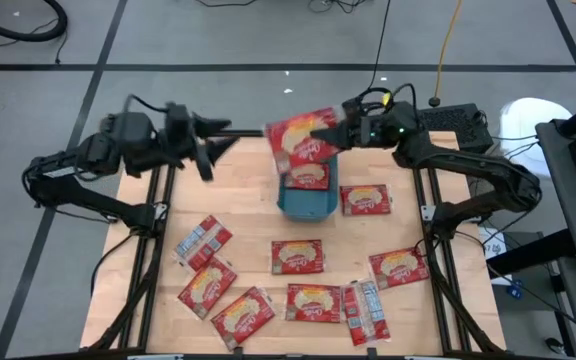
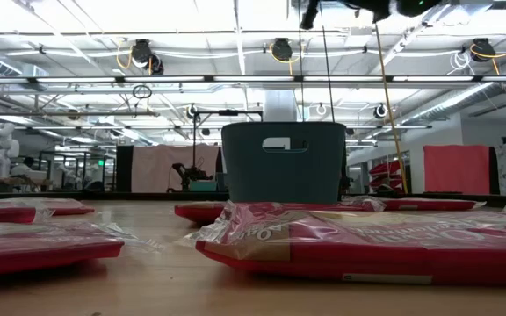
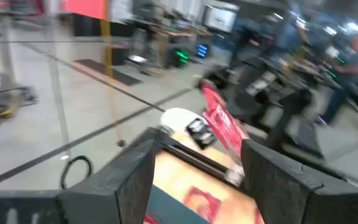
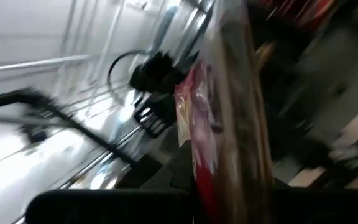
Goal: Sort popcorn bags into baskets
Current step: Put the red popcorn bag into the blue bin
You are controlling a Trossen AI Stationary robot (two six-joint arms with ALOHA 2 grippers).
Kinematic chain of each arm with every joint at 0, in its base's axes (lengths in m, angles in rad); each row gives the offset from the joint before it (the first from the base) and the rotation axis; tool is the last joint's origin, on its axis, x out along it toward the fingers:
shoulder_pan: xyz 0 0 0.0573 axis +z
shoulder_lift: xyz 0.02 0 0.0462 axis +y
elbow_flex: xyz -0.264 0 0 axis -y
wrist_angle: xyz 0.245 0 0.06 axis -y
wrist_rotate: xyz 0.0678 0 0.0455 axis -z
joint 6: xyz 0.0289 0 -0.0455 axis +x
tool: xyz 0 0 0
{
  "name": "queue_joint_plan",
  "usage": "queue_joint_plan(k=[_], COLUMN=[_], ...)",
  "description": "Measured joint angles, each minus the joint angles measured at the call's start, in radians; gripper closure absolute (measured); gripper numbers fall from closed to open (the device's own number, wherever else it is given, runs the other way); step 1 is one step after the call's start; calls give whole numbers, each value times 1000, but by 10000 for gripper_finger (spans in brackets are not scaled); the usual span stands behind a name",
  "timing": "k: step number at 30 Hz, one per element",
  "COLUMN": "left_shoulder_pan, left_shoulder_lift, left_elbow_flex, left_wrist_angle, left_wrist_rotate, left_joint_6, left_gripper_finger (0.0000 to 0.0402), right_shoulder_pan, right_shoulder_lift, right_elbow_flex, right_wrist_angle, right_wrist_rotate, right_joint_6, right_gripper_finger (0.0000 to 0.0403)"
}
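My right gripper [image 1: 340,133] is shut on a red popcorn bag [image 1: 303,140] held in the air over the far end of the teal basket [image 1: 306,205]. Another bag [image 1: 305,177] lies inside the basket. My left gripper [image 1: 211,147] hangs open over the table's far left corner, away from the bag, with nothing between its fingers [image 3: 129,174]. Several more red bags [image 1: 298,257] lie flat on the wooden table in front of the basket. Two of them [image 1: 204,243] show silvery backs. My right gripper pinches the bag between its two fingers at the edge facing the table's right [image 1: 328,135]. The fingers come at it roughly level from the right. The bag is lifted clear above the basket, its printed face turned up; my right wrist view shows it edge-on [image 4: 199,137].
One bag [image 1: 365,200] lies just right of the basket. The others fill the table's near half [image 1: 243,315]. In the low view a bag [image 2: 358,241] lies close in front of the basket [image 2: 284,162]. Frame rails [image 1: 430,215] run along both table sides.
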Motion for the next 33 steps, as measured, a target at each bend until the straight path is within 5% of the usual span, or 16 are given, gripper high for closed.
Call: queue_joint_plan(k=[7,10,13,17,23,33], left_shoulder_pan=[35,96,182,247,317,394], left_shoulder_lift=[-26,-1,41,119,234,334], left_elbow_flex=[0,1,0,0,0,0], left_wrist_angle=[14,9,8,53,159,257], left_wrist_rotate=[-75,38,294,513,669,841], left_joint_6=[-282,-427,-547,-634,-679,-728], left_gripper_finger=[158,158,158,157,143,35], right_shoulder_pan=[15,24,25,25,26,25], right_shoulder_lift=[-91,-101,-101,-98,-95,-95], right_elbow_flex=[0,0,0,0,0,0], right_wrist_angle=[-124,-123,-131,-175,-221,-223], right_wrist_rotate=[298,374,370,340,315,293], right_joint_6=[-143,-164,-164,-140,-118,-112], right_gripper_finger=[376,377,377,377,377,377])
